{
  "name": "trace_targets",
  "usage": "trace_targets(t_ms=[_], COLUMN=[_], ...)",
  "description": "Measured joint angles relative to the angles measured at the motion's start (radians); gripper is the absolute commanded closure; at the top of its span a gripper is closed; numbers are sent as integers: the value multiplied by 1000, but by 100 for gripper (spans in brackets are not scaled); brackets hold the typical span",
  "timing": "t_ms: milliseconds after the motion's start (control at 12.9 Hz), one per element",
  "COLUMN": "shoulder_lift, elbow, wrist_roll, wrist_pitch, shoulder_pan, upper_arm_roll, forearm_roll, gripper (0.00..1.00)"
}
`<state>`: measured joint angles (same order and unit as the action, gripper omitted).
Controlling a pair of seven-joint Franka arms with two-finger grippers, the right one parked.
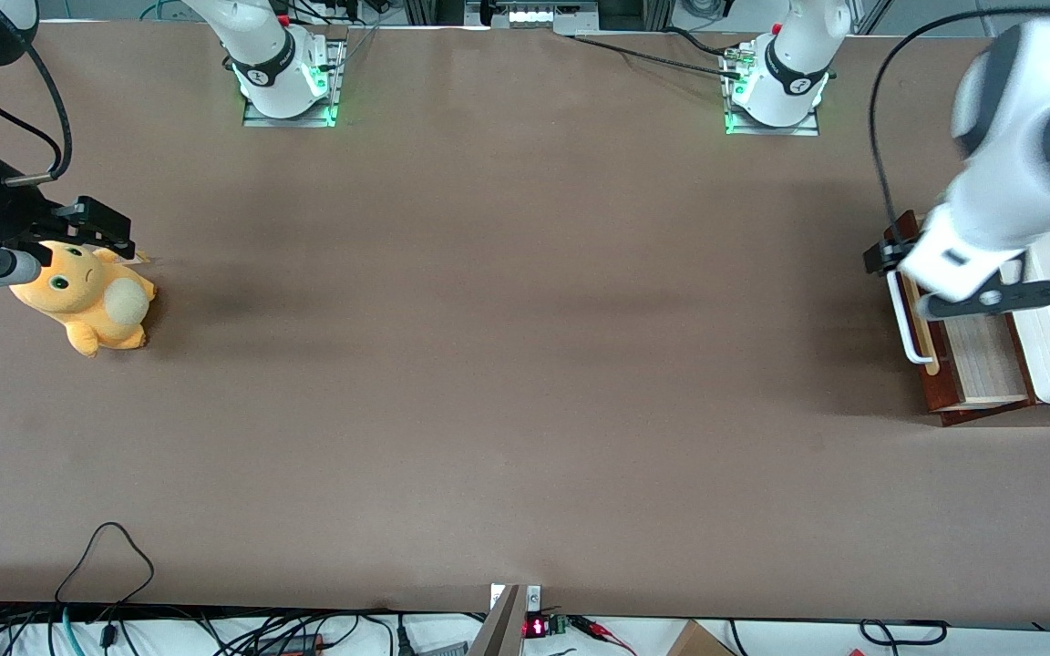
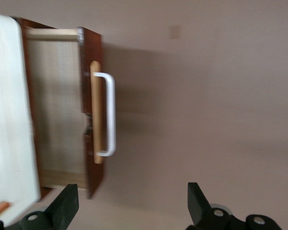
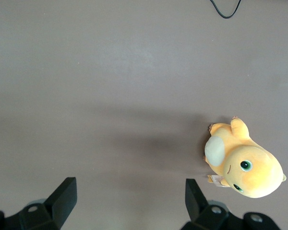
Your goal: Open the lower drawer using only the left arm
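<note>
The left arm (image 1: pixel 1017 173) reaches over the working arm's end of the table (image 1: pixel 525 364), and its gripper (image 2: pixel 132 211) hangs above the lower drawer (image 2: pixel 57 110), slightly off toward the open table from the drawer front, with its two black fingers (image 2: pixel 198 201) spread wide and nothing between them. The drawer already stands pulled out of the cabinet: its pale wooden inside shows between the dark reddish-brown front panel and the white moulded top panel (image 2: pixel 9 120), which lies farther from the gripper than the drawer front does. The white loop handle (image 2: pixel 110 115) sits on a pale wooden strip on that front, below the gripper and free of both fingers, standing out toward the bare table. The drawer looks like stiff, fairly light wood that should slide straight along its runners and not flex, though a skewed pull could make it bind. The handle is a smooth, hard bar, probably a little slippery, so the surest hold seems to be at its middle, one finger passing inside the loop and the other outside, with the pull kept square to the front. Whether more travel remains in the drawer cannot be told. A plush toy (image 1: pixel 87 296) lies well apart, at the parked arm's end.
</note>
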<state>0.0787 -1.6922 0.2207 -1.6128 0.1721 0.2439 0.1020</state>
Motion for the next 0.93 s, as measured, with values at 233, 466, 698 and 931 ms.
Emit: trace_targets(t_ms=[233,466,698,931], shoulder_lift=[-64,-89,-89,-89], elbow=[-2,-7,-11,-11], wrist_roll=[-103,-122,-129,-135], wrist_pitch=[-9,-23,-44,-45], shoulder_pan=[-2,-14,-17,-17], upper_arm_roll=[-59,-60,-62,-62], forearm_roll=[-98,-120,-121,-121], gripper=[0,0,0,0])
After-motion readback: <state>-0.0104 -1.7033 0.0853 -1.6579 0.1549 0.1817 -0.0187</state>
